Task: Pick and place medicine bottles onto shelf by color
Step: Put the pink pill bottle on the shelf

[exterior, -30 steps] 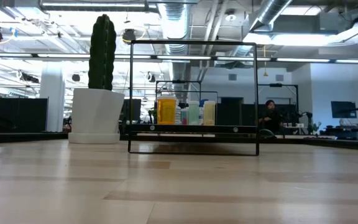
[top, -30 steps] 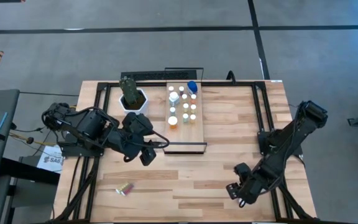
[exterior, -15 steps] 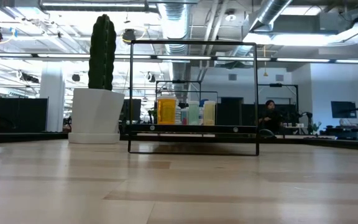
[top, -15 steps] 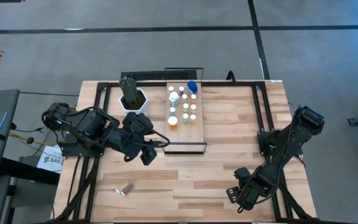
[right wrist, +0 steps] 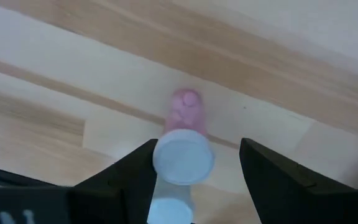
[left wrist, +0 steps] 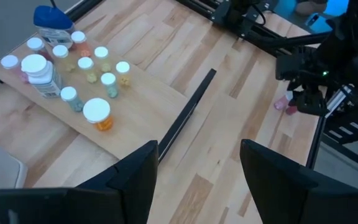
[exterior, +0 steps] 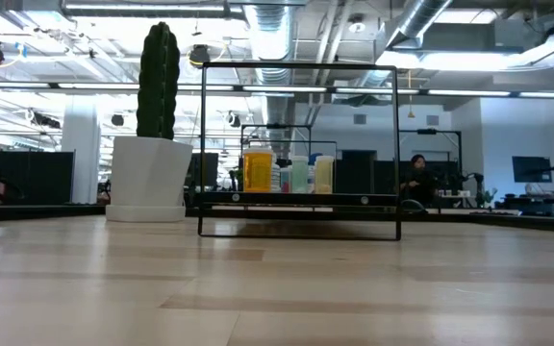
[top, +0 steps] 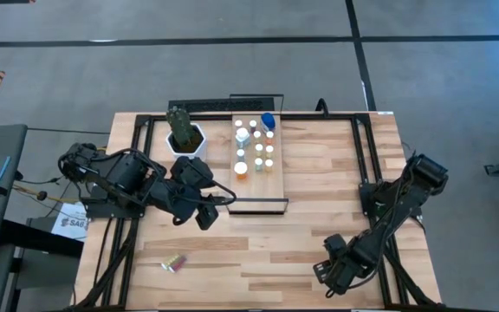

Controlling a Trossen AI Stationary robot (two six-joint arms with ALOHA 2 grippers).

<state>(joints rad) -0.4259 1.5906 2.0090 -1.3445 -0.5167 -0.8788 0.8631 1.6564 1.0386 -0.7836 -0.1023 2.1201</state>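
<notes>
Risk: R gripper (top: 334, 270), jaws wide open astride the pink bottle (right wrist: 182, 140) well front-right of the shelf (top: 262, 186), may tip it when closing (cap sits off-centre); L gripper (left wrist: 197, 163), open and empty, waits by shelf's lip; count: approx. 12 bottles (top: 256, 147) on shelf, 2 loose bottles (top: 174, 263) front-left, 2 arms.

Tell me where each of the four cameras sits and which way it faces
High: overhead, straight down on shelf, both arms, left tool, right tool.
Low: tabletop height, level across to shelf and cactus pot; no arm.
Left wrist: past own open fingers at bottles, shared with high.
Right wrist: down between open fingers on pink bottle.
</notes>
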